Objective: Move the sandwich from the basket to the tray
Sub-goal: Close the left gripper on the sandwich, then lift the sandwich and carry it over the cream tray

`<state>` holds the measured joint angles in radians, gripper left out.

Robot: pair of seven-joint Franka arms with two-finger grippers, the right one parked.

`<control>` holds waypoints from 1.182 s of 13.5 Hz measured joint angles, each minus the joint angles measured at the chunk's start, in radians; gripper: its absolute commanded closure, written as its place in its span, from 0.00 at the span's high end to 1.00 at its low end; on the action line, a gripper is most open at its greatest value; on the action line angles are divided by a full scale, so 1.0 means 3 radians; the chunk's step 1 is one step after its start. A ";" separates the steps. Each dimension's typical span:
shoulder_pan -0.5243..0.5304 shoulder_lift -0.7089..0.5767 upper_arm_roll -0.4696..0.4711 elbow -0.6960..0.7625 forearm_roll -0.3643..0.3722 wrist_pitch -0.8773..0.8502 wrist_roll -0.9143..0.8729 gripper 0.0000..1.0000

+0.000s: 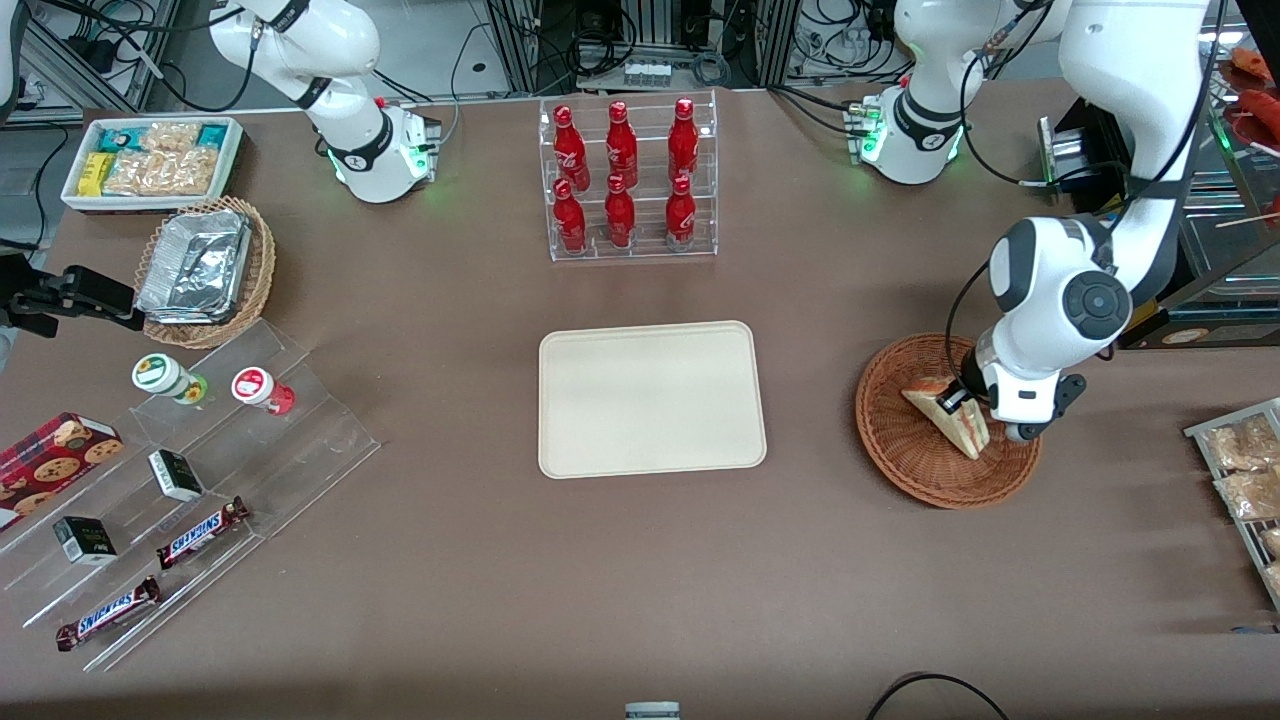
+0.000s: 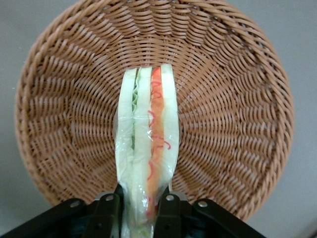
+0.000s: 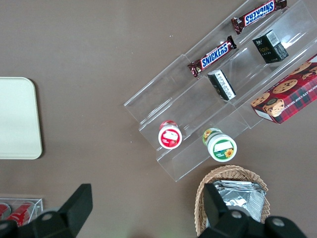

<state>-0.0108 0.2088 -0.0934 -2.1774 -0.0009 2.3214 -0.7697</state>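
Tool [image 2: 138, 210] clamped on sandwich [image 2: 147, 148] inside basket [image 2: 237, 124].

Basket [image 2: 233, 99] rough woven wicker; sandwich [image 2: 148, 148] in glossy clear plastic wrap — tray [image 1: 650, 398] matt, smooth.

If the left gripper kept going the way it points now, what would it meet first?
The gripper is shut on the sandwich, pointing down into the basket. It would likely press the sandwich against the basket's woven floor first.

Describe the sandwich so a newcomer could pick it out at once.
Toward the working arm's end of the table sits a round reddish-brown wicker basket, beside the cream tray. The sandwich in it, between the gripper's fingers, is a pale wrapped wedge with orange and green filling stripes.
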 measured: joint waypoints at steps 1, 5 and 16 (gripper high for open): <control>-0.0008 -0.0045 -0.0024 0.0081 0.0002 -0.0159 0.0044 0.00; -0.0214 -0.0071 -0.0158 0.0523 0.0004 -0.0698 0.0234 0.00; -0.1276 0.0547 -0.0199 0.1360 0.0007 -0.1074 0.0273 0.00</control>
<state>-0.3937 0.3728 -0.1531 -1.7695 0.0013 1.9992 -0.6878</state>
